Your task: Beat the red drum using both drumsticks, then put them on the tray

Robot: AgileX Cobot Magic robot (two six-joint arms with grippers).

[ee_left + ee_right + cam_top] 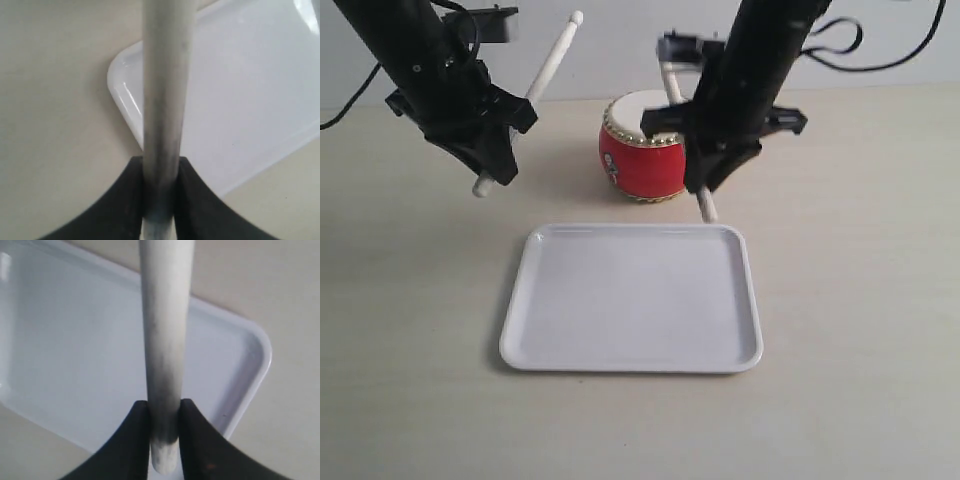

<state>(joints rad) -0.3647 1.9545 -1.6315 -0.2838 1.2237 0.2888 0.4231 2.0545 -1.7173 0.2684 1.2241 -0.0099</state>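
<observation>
Though left pincer (160, 172), right pincer (164, 410) each clamp drumstick (164, 75), only exterior view shows red drum (640, 172).

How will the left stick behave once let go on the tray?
The left stick is round and smooth, so it probably rolls; the tray rim should stop it. Likely stiff: it juts straight from the left gripper. Slim, so probably light.
</observation>
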